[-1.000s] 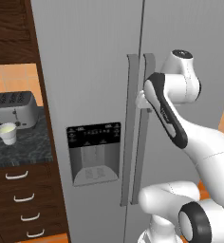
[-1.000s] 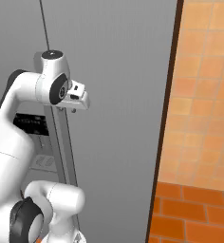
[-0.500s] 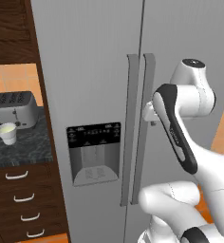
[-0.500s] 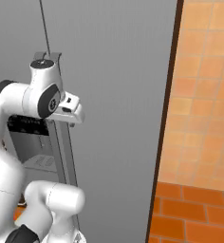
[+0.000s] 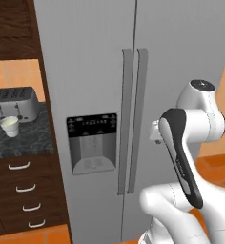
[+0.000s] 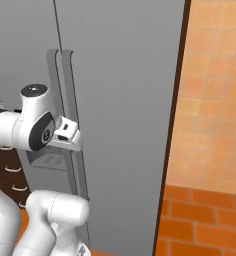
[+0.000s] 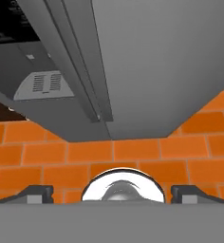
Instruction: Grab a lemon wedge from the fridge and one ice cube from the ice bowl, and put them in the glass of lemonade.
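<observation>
At far left, the glass of lemonade (image 5: pixel 10 126) stands on the dark counter (image 5: pixel 19 143) before the toaster (image 5: pixel 13 104). The fridge (image 5: pixel 100 62) is closed, dispenser panel (image 5: pixel 92 143) on its left door. The gripper (image 7: pixel 112 193), jaws spread and seemingly empty, hangs just off the handles (image 5: pixel 132 119).

Toaster (image 5: pixel 13 104) on dark counter (image 5: pixel 24 140); drawers (image 5: pixel 24 190) below.

The fridge (image 5: pixel 90 57) is smooth, matt grey steel with a glossy black dispenser panel (image 5: pixel 92 125), and to its left a brushed-metal toaster (image 5: pixel 15 103) and a translucent plastic-looking cup (image 5: pixel 10 126) sit on dark speckled stone above dark wooden drawers (image 5: pixel 24 190).
</observation>
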Available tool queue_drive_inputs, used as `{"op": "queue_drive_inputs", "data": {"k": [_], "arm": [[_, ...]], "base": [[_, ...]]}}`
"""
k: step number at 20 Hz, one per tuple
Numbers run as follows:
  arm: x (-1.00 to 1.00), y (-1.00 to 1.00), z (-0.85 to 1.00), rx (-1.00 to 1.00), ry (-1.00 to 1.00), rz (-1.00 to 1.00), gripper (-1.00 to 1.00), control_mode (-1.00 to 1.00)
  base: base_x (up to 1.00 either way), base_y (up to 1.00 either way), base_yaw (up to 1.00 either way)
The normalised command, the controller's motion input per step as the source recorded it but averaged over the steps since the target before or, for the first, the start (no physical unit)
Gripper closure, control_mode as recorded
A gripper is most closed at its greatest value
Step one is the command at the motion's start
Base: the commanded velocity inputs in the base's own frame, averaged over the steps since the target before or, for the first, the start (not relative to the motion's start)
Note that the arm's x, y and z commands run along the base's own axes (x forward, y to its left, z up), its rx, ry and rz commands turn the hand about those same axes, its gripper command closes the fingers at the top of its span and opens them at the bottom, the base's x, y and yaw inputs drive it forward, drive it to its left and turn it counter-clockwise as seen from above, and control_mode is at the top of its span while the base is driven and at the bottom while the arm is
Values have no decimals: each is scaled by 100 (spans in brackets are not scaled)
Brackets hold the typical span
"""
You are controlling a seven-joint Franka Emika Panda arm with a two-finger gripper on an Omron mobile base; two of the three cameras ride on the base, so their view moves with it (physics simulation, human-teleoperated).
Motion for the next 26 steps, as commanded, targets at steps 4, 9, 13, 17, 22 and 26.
{"op": "queue_drive_inputs", "data": {"k": [4,9,13,17,22,26], "arm": [[0,0,0,0,0,0,-100,100],[0,0,0,0,0,0,-100,100],[0,0,0,0,0,0,-100,100],[0,0,0,0,0,0,-100,100],[2,0,0,0,0,0,-100,-100],[36,0,-1,0,-15,0,-100,-100]], "base": [[-43,24,0],[-34,41,0],[-41,33,0],[-49,15,0],[-29,0,0],[0,0,0]]}}
